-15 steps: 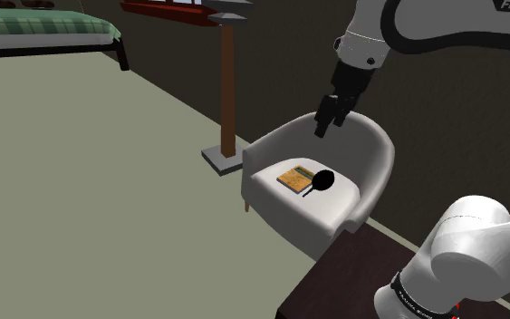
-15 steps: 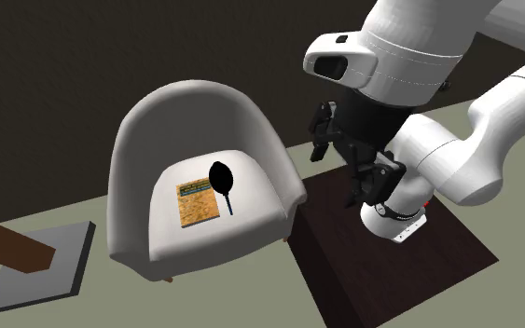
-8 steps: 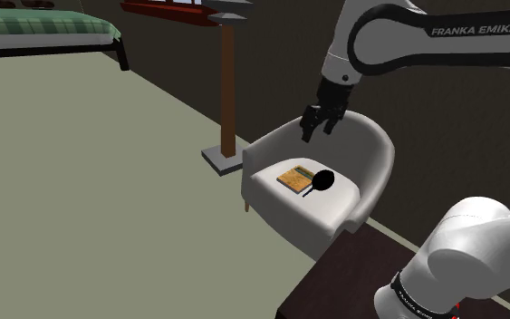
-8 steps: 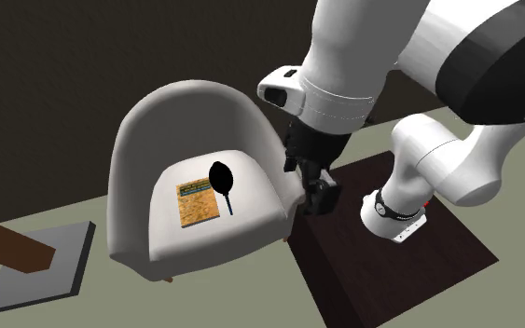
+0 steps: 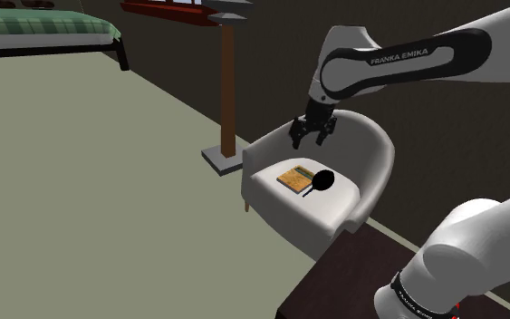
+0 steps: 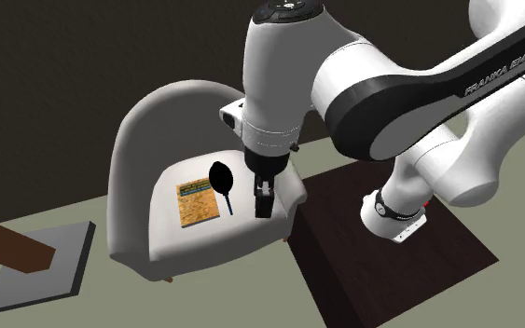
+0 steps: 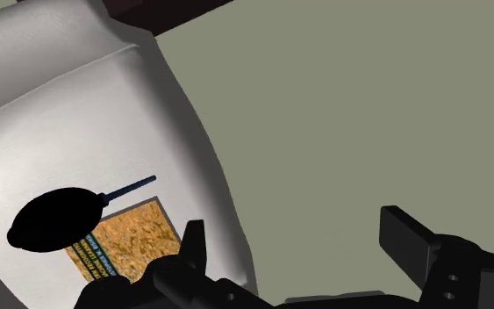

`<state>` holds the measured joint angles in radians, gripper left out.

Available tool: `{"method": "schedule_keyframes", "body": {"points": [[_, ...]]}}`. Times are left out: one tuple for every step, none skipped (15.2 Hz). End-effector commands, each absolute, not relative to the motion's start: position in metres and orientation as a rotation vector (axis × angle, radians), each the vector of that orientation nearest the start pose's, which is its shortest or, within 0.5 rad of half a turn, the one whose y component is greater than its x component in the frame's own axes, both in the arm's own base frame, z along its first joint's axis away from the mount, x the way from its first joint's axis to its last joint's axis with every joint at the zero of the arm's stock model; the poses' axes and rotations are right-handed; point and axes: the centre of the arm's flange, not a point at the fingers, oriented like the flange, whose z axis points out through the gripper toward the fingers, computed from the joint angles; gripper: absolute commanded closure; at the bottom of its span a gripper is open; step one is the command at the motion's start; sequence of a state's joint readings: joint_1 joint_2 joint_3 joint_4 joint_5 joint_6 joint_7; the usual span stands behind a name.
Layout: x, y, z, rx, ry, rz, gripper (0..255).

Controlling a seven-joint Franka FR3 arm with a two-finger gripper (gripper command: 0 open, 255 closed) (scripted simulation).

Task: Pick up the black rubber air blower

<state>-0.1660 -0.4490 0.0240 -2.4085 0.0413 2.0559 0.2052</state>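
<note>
Air blower (image 5: 322, 180) | on armchair seat (image 5: 336, 210), lower than tool (image 5: 309, 141), well apart | tool wide open, empty

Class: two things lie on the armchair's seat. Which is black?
The air blower, a round bulb with a thin nozzle; the flat book is orange-brown.

Black air blower (image 6: 221, 176) on white armchair (image 6: 158, 107), claw (image 6: 262, 201) well above and apart

The air blower (image 5: 323, 179) is black, the book (image 5: 291, 178) mottled orange, the armchair (image 5: 371, 165) white, the floor (image 5: 81, 181) olive-grey.
</note>
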Motion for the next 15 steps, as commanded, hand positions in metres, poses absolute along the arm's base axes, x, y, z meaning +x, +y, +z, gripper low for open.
{"method": "schedule_keyframes", "body": {"points": [[0.43, -0.072, 0.466, -3.035, 0.659, -0.141, 0], [0.435, -0.079, 0.457, -3.023, 0.703, -0.136, 0], [0.44, -0.087, 0.447, -3.011, 0.747, -0.131, 0], [0.445, -0.095, 0.437, -2.998, 0.791, -0.127, 0], [0.45, -0.103, 0.427, -2.985, 0.835, -0.122, 0], [0.454, -0.111, 0.418, -2.971, 0.878, -0.117, 0], [0.458, -0.119, 0.408, -2.956, 0.922, -0.113, 0], [0.462, -0.127, 0.398, -2.941, 0.965, -0.108, 0], [0.465, -0.135, 0.388, -2.925, 1.007, -0.103, 0], [0.469, -0.144, 0.378, -2.909, 1.05, -0.098, 0], [0.472, -0.152, 0.368, -2.892, 1.092, -0.093, 0], [0.474, -0.161, 0.358, -2.874, 1.134, -0.088, 0], [0.477, -0.169, 0.348, -2.856, 1.176, -0.084, 0], [0.479, -0.178, 0.338, -2.837, 1.217, -0.079, 0], [0.481, -0.186, 0.328, -2.817, 1.258, -0.074, 0]]}}
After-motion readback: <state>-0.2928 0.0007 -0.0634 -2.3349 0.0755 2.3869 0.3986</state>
